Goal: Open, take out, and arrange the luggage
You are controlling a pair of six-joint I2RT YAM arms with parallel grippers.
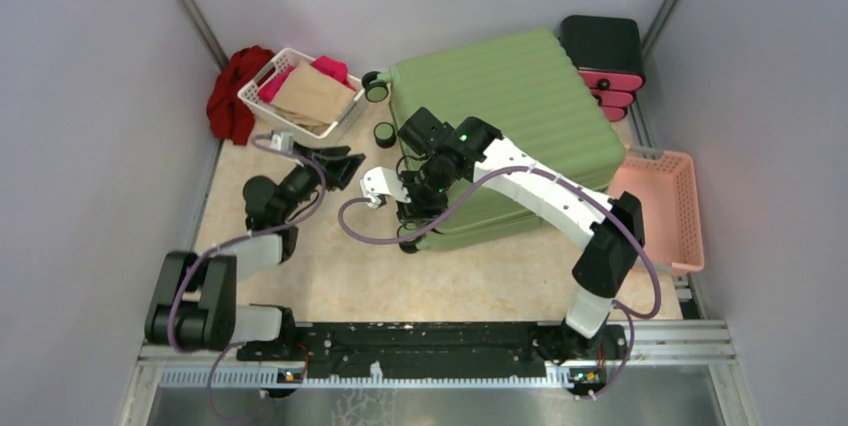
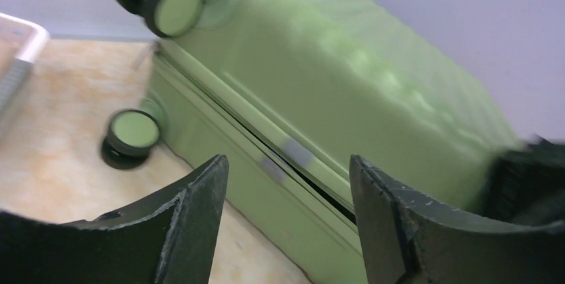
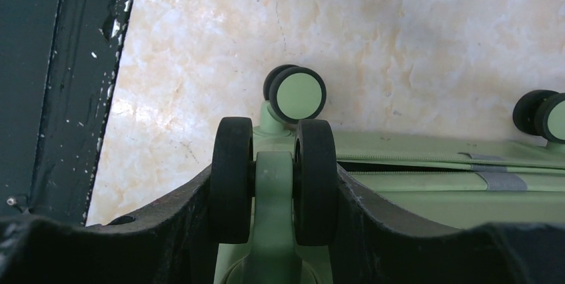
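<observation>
The light-green ribbed luggage (image 1: 520, 96) lies flat on the table, tilted, its wheeled end toward the left. The seam between its two shells gapes a little (image 2: 313, 179). My right gripper (image 3: 274, 187) is half open around a black double wheel (image 3: 313, 177) at the luggage's near left corner, one finger on each side of it. Seen from above, that right gripper (image 1: 412, 221) points down at the corner. My left gripper (image 2: 288, 191) is open with nothing between its fingers, and it faces the seam from a short way off. From above, this left gripper (image 1: 350, 161) hangs left of the luggage.
A white basket (image 1: 262, 79) with brown and pink items sits at the back left, with a red cloth (image 1: 235, 91) beside it. A black-and-pink drawer box (image 1: 603, 56) stands behind the luggage. A pink basket (image 1: 665, 206) lies at the right. Two more wheels (image 1: 378, 89) stick out to the left.
</observation>
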